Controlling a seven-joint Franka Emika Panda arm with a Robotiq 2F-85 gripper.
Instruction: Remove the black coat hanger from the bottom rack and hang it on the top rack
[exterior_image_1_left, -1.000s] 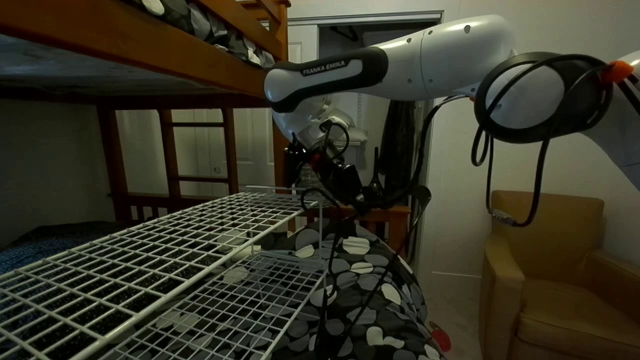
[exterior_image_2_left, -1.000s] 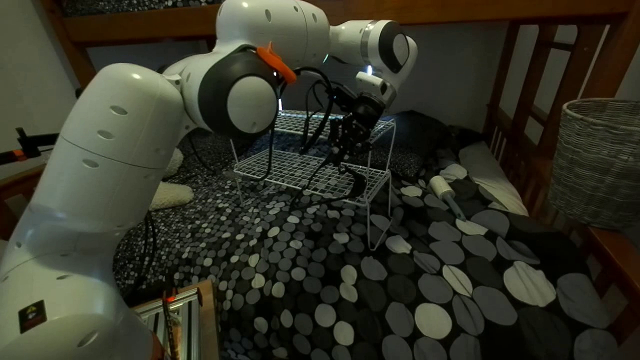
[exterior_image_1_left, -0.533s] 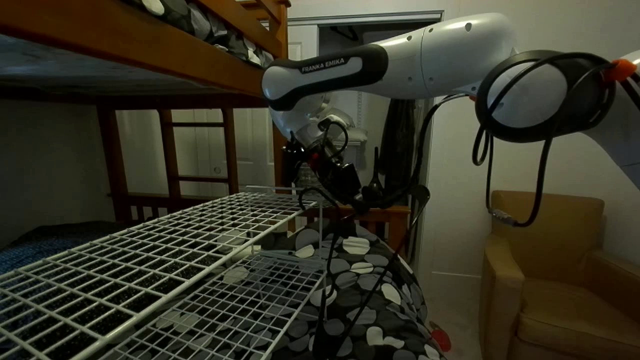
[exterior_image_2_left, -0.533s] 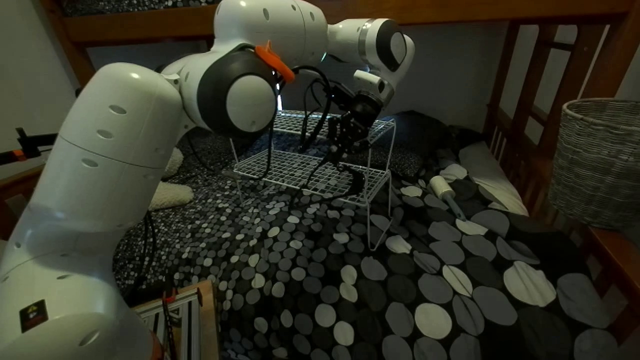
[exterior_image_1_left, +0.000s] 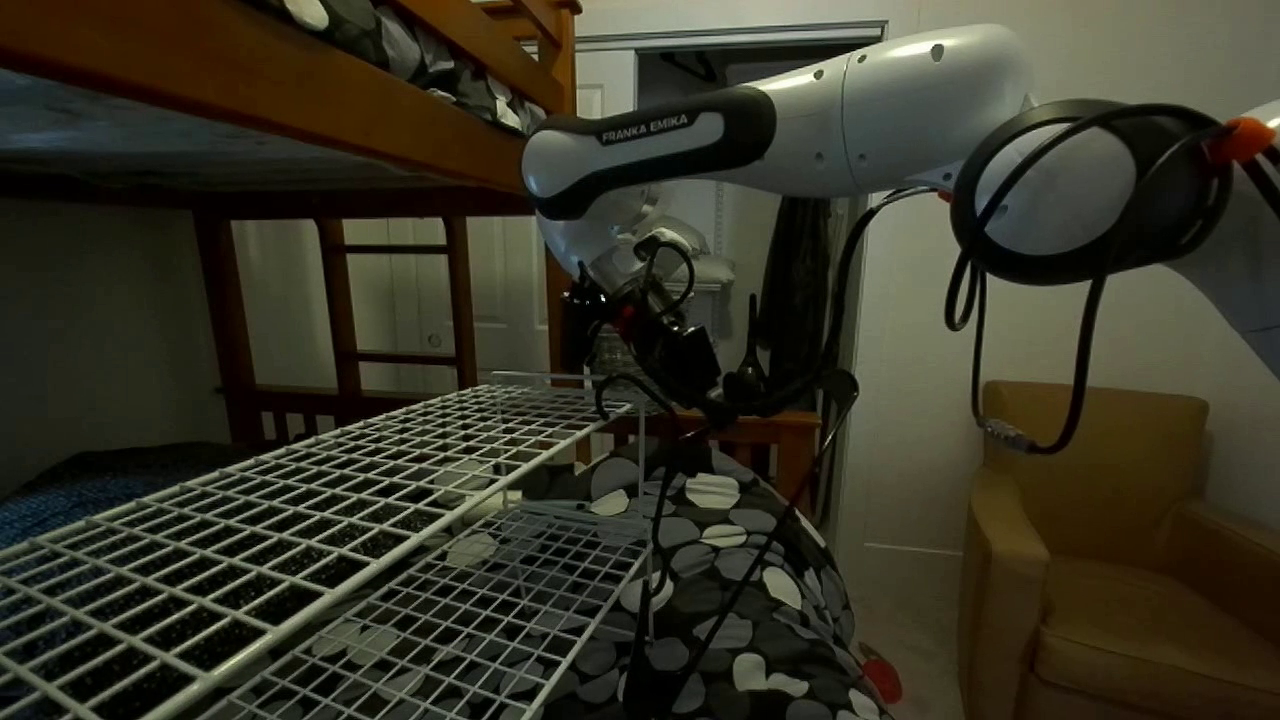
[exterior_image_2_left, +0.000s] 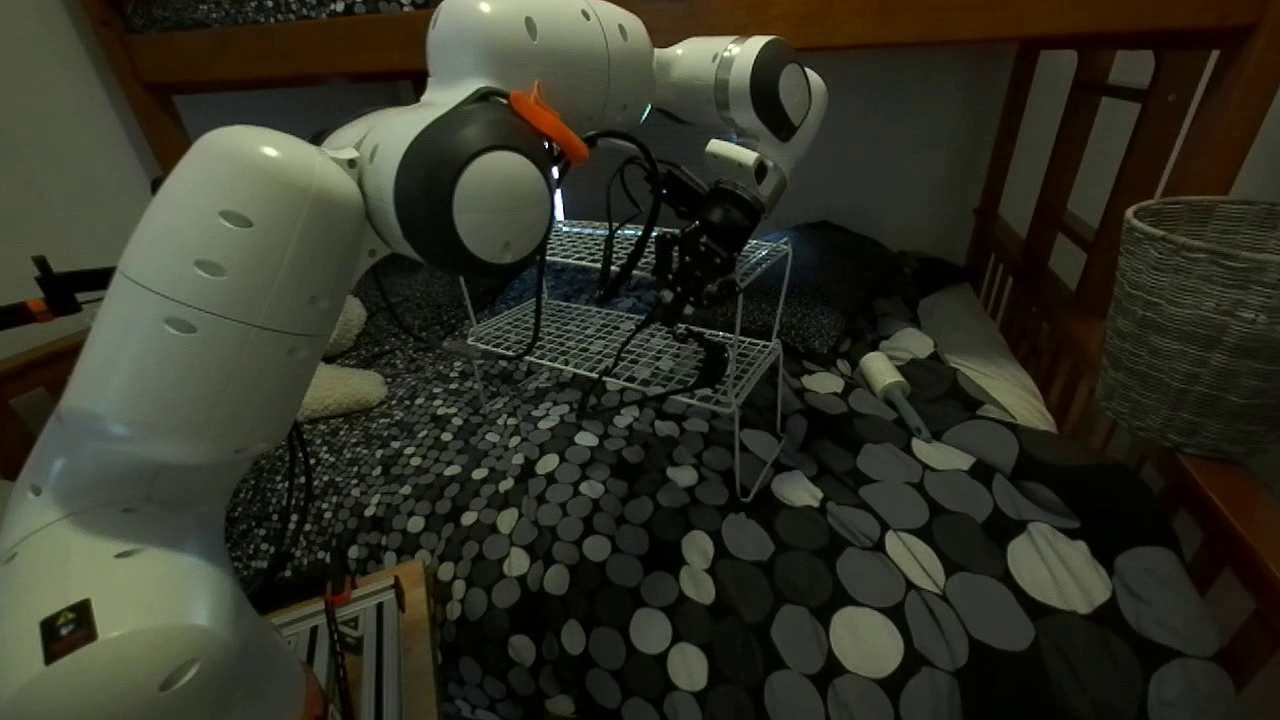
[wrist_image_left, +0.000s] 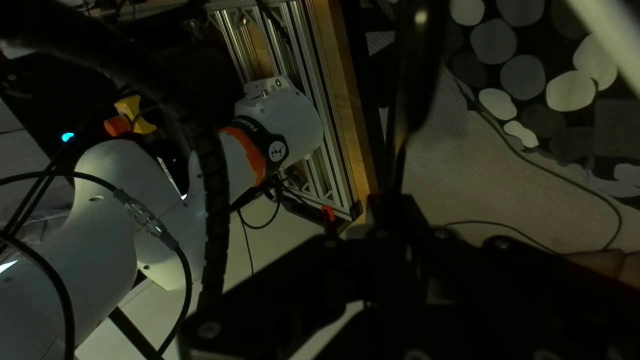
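While the black coat hanger (exterior_image_2_left: 715, 365) is clamped in the gripper (wrist_image_left: 392, 205) and suspended below it, hanging seems in hand: it must next be hooked over the top rack (exterior_image_1_left: 385, 562) alongside, though contact cannot be told. A nearby wire upright (exterior_image_1_left: 642, 460) might be snagged; a lint roller (exterior_image_2_left: 885, 375) is seen well apart.

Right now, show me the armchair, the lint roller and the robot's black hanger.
Armchair (exterior_image_1_left: 1120, 500), in an exterior view: backrest.
Lint roller (exterior_image_2_left: 883, 374), in an exterior view: white head.
Black hanger (exterior_image_2_left: 716, 367), in an exterior view: one broad end.
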